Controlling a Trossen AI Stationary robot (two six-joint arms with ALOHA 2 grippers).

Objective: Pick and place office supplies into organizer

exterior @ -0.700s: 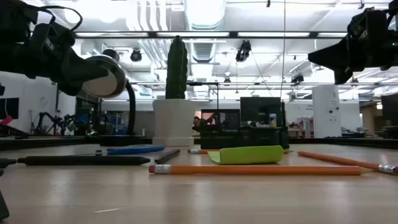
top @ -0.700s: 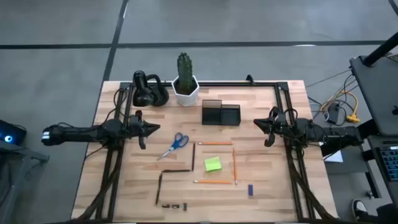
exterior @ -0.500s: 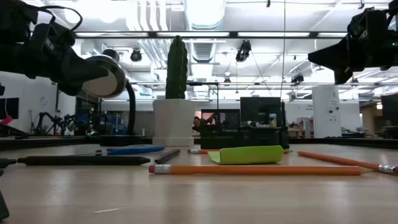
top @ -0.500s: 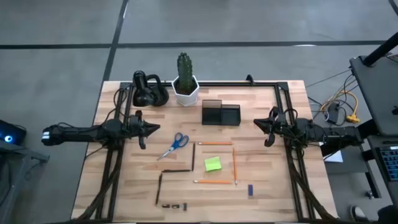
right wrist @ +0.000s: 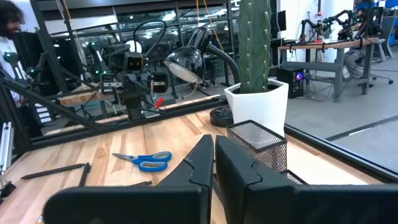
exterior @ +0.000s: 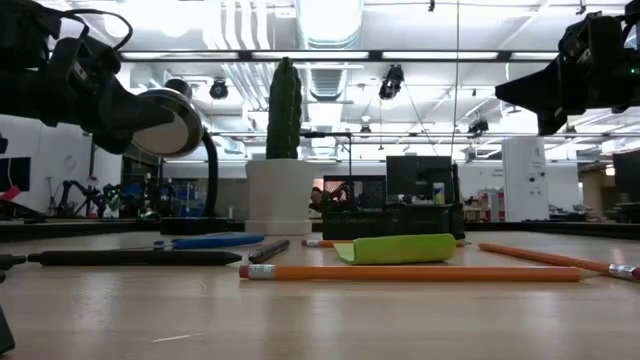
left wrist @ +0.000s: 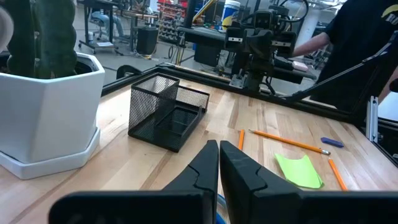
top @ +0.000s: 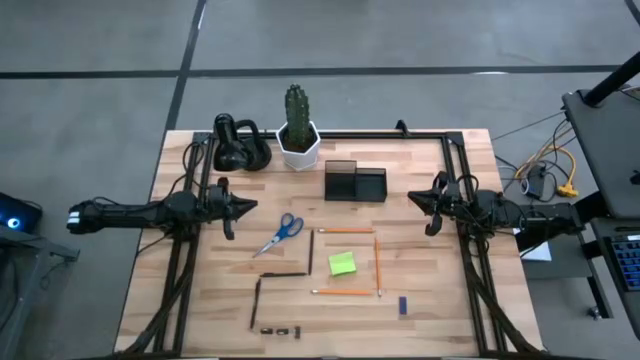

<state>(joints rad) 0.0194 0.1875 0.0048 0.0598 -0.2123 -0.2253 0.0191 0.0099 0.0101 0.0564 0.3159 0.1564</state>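
While the organizer (top: pixel 355 183) sits empty, nothing is placed. My left tool (top: pixel 243 207) and right tool (top: pixel 416 199) hover closed, holding nothing. Scissors (top: pixel 281 233), pencils, pens remain on the bench (top: pixel 440 300).

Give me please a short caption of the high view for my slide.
Both grippers, left gripper and right gripper, hover shut beside the organizer; scissors, pencils and sticky-note pad wait unpicked.

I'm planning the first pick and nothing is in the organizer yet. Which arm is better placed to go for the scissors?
Probably the left. The left gripper hangs just beside the scissors, jaws shut and empty. The right gripper waits across the table, beyond the organizer, with the pencils between it and the scissors.
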